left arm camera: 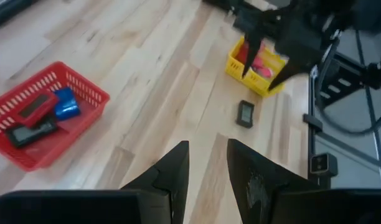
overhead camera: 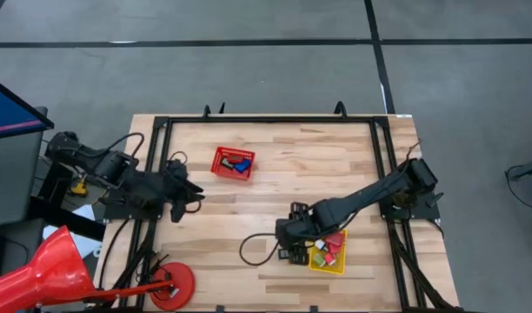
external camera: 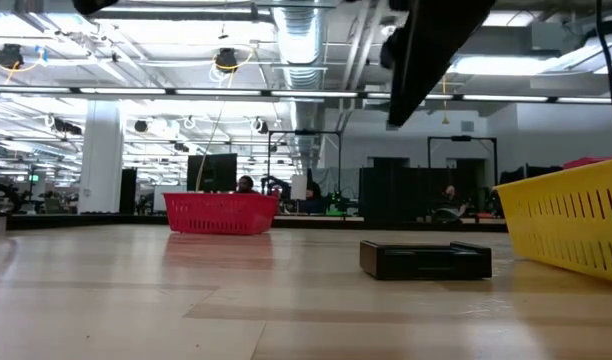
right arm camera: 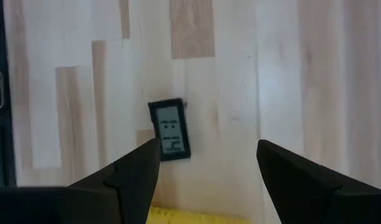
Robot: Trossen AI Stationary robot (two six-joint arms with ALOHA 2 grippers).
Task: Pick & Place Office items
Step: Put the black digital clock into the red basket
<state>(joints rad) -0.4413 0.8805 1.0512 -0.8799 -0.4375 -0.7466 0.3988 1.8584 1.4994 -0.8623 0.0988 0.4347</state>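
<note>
Here the right tool (right arm camera: 206,163) is held wide open and empty above the flat dark item (right arm camera: 170,129), lying lower right on the bench (overhead camera: 335,165) beside the yellow bin (overhead camera: 314,259); its long axis runs between the fingers.

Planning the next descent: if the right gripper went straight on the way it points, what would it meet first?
Probably the small dark rectangle with the pale screen, lying on the wooden table ahead of the open right gripper, slightly off centre.

Yellow bin (external camera: 576,225) cut off at the low view's edge, its pink contents (external camera: 586,160) barely peeking over the rim; from overhead, the flat dark rectangle (right arm camera: 170,129) shows beside the right gripper.
</note>
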